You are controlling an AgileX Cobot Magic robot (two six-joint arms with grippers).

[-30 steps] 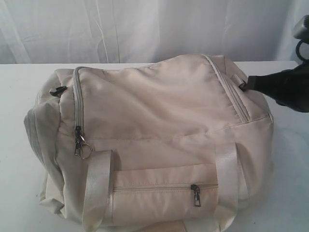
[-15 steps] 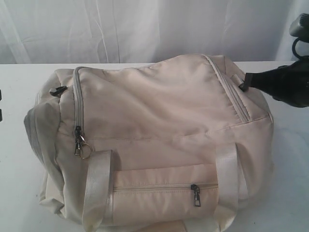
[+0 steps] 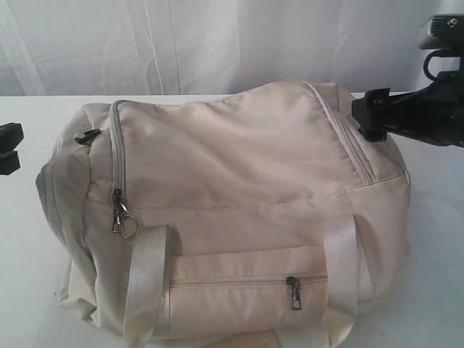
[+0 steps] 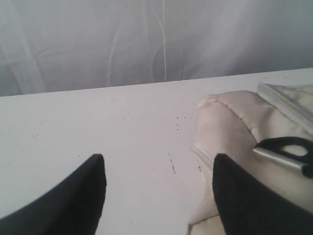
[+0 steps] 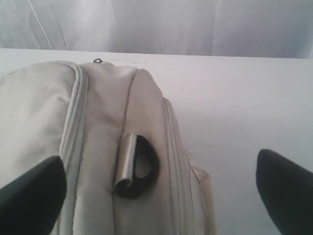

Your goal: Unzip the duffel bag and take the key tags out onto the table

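The large cream fabric duffel bag [image 3: 239, 210] lies in the middle of the wide white surface [image 3: 29, 290] and fills most of the exterior view. Its grey main zipper [image 3: 117, 156] runs closed down the bag's 9 o'clock end and finishes in a cluster of metal pulls with a small ring [image 3: 122, 217]. A second grey zipper line [image 3: 348, 145] runs along the 2 o'clock shoulder, also closed. At 6 o'clock two shiny cream webbing handles [image 3: 145, 283] flank the front pocket, whose zip is drawn shut, its dark metal pull [image 3: 293, 292] hanging at the pocket's 3 o'clock end. A black strap ring [image 3: 88, 135] sits on the bag's 10 o'clock corner. A similar one at the far end shows in the right wrist view, with a shiny metal clip threaded through it.

The left hand [image 3: 9, 148] hangs at 9 o'clock of the bag, clear of the fabric. In its wrist view its black fingers [image 4: 73, 196] are spread wide over bare surface, with the bag's end beside one of them. The right hand [image 3: 366, 114] sits at 2 o'clock, just beside the bag's upper end. Its fingers [image 5: 34, 196] are also spread wide, one over the fabric and one over the surface, and grip nothing.

A pale draped curtain [image 3: 217, 43] closes the scene at 12 o'clock.
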